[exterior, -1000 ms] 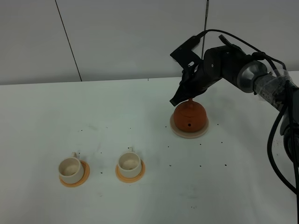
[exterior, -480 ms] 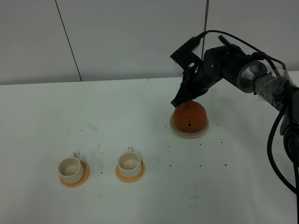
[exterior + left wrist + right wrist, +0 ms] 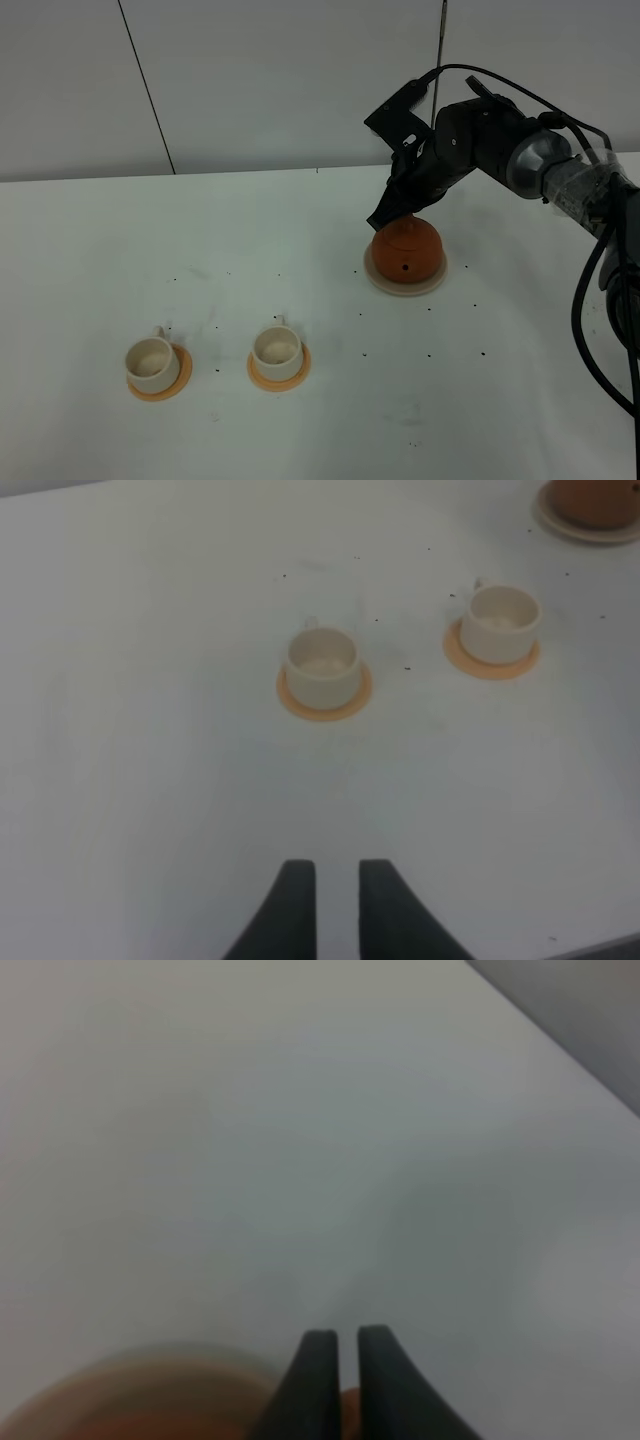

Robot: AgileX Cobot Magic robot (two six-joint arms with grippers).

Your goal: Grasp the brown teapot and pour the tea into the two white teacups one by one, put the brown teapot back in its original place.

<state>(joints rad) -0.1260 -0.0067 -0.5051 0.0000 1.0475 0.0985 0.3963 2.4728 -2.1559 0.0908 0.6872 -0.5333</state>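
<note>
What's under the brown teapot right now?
The brown teapot sits on a round beige coaster; only the coaster's rim shows around the pot's base. The disc's middle is covered by the pot, so whether anything lies between them cannot be seen.

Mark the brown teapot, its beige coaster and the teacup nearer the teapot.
brown teapot [image 3: 405,258]: exterior high view, front of body.
beige coaster [image 3: 405,290]: exterior high view, bare front rim.
nearer teacup [image 3: 277,358]: exterior high view, front wall.

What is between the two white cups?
Bare table, apart from the coasters' rims under the left cup and right cup; the high view shows it.
</note>
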